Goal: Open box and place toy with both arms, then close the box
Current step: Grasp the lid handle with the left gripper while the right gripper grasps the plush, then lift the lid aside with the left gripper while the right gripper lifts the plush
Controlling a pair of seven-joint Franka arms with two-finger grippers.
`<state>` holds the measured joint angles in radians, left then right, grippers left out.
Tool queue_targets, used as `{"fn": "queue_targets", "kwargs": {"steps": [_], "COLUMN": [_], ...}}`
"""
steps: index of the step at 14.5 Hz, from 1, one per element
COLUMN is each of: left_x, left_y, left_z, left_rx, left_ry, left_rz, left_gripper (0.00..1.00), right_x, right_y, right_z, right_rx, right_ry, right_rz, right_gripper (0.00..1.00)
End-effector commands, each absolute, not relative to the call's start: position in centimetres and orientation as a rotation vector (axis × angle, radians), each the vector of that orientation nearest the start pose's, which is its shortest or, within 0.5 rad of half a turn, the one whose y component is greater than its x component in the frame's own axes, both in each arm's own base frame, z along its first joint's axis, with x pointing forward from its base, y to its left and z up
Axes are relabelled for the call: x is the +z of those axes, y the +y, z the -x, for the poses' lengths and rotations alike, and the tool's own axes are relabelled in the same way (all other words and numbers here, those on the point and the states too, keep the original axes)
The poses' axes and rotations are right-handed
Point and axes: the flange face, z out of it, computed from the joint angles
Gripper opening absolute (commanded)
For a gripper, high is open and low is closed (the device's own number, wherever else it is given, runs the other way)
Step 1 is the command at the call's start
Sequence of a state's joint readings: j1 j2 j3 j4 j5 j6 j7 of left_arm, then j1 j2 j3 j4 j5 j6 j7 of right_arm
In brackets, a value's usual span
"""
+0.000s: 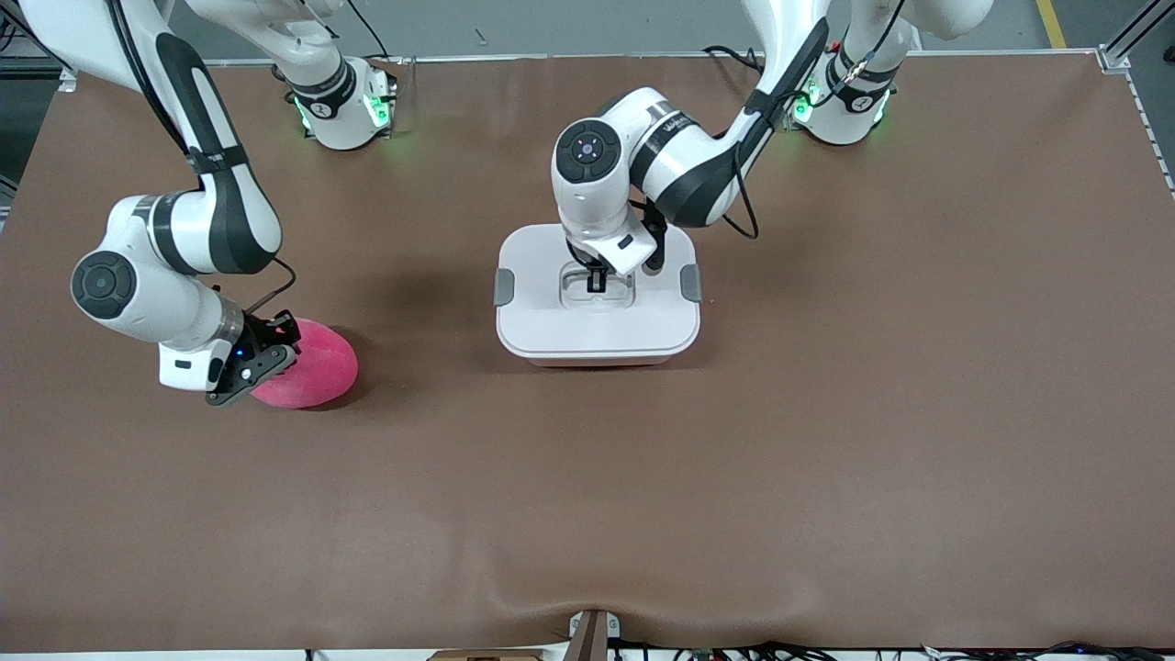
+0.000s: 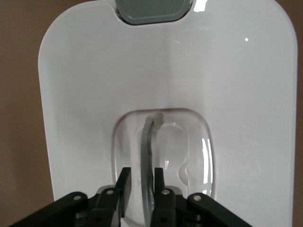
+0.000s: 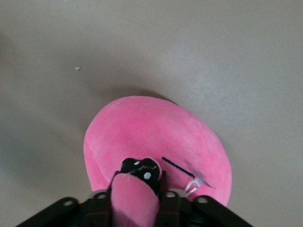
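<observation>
At the right arm's end of the tabletop (image 1: 826, 477), my right gripper (image 1: 262, 360) is down on the toy (image 1: 307, 367). In the right wrist view the gripper (image 3: 137, 194) is closing on a fold of the pink plush, a small ear-like tuft between the fingers (image 3: 102, 201), so I judge the toy (image 3: 156, 137) to be not yet gripped. It looks to rest on the tabletop, well apart from the box and a little nearer to the front camera than the box is.

Toward the middle stands the box (image 1: 597, 317), its white lid (image 1: 597, 326) flat in place and a grey clip (image 1: 504, 286) showing at each short end. Whether those clips are latched I cannot tell.

My left gripper (image 1: 597, 278) reaches down into the recessed centre of the lid. The left wrist view shows the gripper (image 2: 141, 189) narrowed around the clear, arched handle (image 2: 147, 156), one finger on each side of it, touching or very nearly so; I read that as still closing on the handle, not yet a hold.

As I judge it, the task is at its start: both grasps are still being made, and the box is not yet open. Left to do: finish both grasps, lift the lid clear, carry the toy across and lower it into the box, then set the lid back and close it.
</observation>
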<state>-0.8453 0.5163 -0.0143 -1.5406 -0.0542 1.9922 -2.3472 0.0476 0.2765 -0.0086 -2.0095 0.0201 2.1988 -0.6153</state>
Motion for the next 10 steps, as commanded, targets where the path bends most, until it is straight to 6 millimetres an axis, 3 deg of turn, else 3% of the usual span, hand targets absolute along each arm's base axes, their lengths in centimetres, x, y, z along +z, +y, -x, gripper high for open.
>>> {"fn": "queue_targets", "kwargs": {"steps": [1,2,5,7,10], "left_x": [36.3,36.2,35.8,36.2,37.5], "left_y": [-51.4,-51.5,-51.5,-51.5,-51.4], "left_z": [-44.2,-44.2,-44.2,-44.3,-44.3], "left_rx": [0.057,0.059,0.059,0.057,0.06], "left_ry": [-2.105,-2.108,-2.105,-2.11,-2.125], "left_rz": [2.278,2.279,2.278,2.282,2.295], "left_gripper": [0.08,0.0,0.0,0.0,0.0], "right_x": [32.2,32.8,35.2,36.9,40.4], "right_y": [2.0,1.9,1.9,2.0,2.4], "right_z": [-58.7,-59.0,-60.5,-61.5,-63.3], "right_rx": [0.139,0.14,0.076,0.024,-0.037], "right_ry": [-0.994,-1.047,-1.296,-1.402,-1.7], "right_rz": [2.932,2.911,2.832,2.803,2.735], "right_gripper": [0.0,0.0,0.0,0.0,0.0]}}
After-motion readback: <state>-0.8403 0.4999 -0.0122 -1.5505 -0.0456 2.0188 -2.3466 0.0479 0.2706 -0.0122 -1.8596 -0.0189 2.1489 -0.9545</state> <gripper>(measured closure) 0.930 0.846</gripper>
